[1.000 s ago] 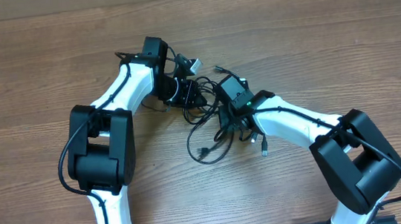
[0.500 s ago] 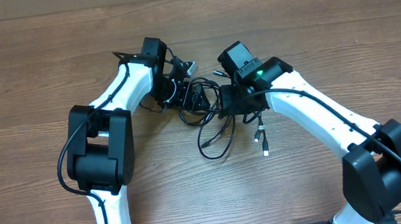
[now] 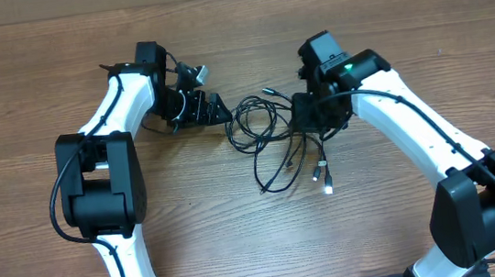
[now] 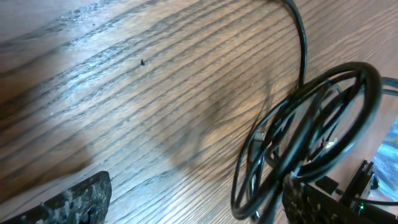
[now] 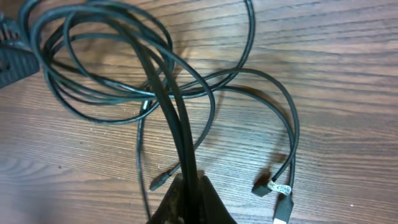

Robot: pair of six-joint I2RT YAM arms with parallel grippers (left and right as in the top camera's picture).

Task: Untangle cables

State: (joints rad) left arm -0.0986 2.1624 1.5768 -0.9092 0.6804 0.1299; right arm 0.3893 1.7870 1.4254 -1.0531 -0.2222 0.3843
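I am comparing this moment with the overhead view from a second earlier. At that point both arms were working close together over the knot, with the left claw pinched shut in it. Now the left gripper (image 3: 217, 111) is standing with its jaws spread wide and holding nothing, and the arm is backing off toward its own side of the table (image 3: 46, 67). In the left wrist view the nearest loops are lying just beside one finger (image 4: 317, 199); I cannot tell whether they are touching it.

The right gripper (image 3: 310, 118) is keeping its jaws clamped on a few strands of the cables (image 3: 259, 119), as the right wrist view is showing at the fingers (image 5: 186, 202). That arm is carrying its hold away from the left arm, and the bundle is travelling with it.

The cables are now lying mid-table between the two claws in a looser set of loops, with the plug ends (image 3: 327, 182) trailing toward the robot.

I am judging this to be a release-and-regrasp step. The pull is opening the tangle, but several loops are still crossing, and the left claw is needing a fresh strand to pull against the right hold
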